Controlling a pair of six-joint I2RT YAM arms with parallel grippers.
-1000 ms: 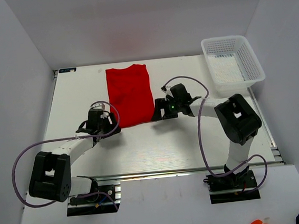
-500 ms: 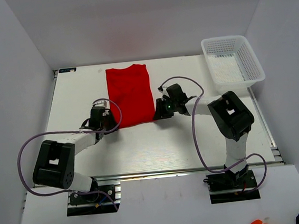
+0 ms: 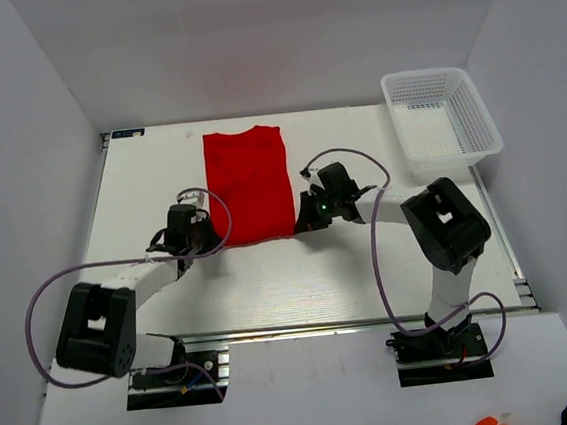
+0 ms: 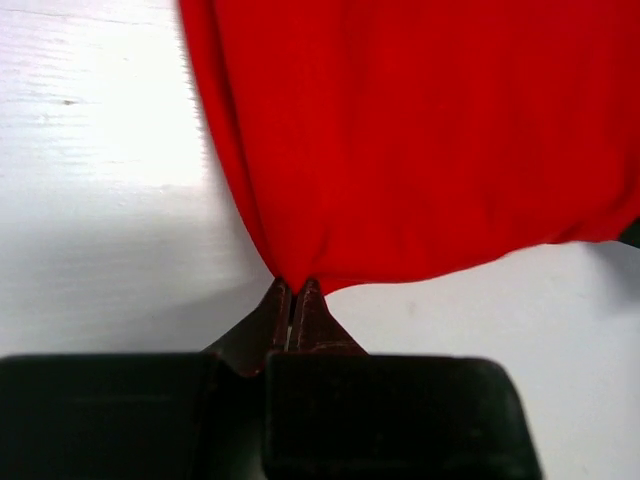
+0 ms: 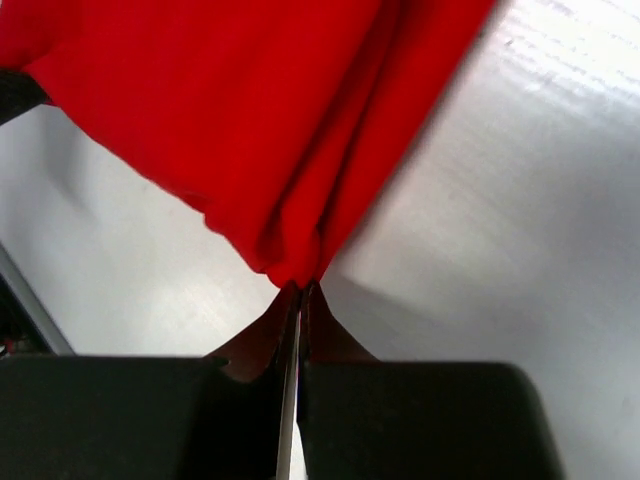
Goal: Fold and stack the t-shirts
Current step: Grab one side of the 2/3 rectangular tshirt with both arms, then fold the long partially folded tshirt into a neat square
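Observation:
A bright red t-shirt (image 3: 248, 181) lies folded into a narrow strip on the white table, running from the back edge toward me. My left gripper (image 3: 209, 242) is shut on its near left corner, and the cloth (image 4: 420, 130) fans out from the fingertips (image 4: 294, 290). My right gripper (image 3: 300, 223) is shut on the near right corner; there the red fabric (image 5: 250, 130) bunches into folds at the tips (image 5: 301, 288). Both corners are pinched close to the table surface.
A white mesh basket (image 3: 442, 122) stands at the back right corner of the table (image 3: 300, 281). White walls close in the back and both sides. Purple cables loop from each arm over the near part of the table.
Both grippers have closed on the shirt's near corners. The arms hardly moved from the near hem, and the shirt's near edge has shifted slightly.

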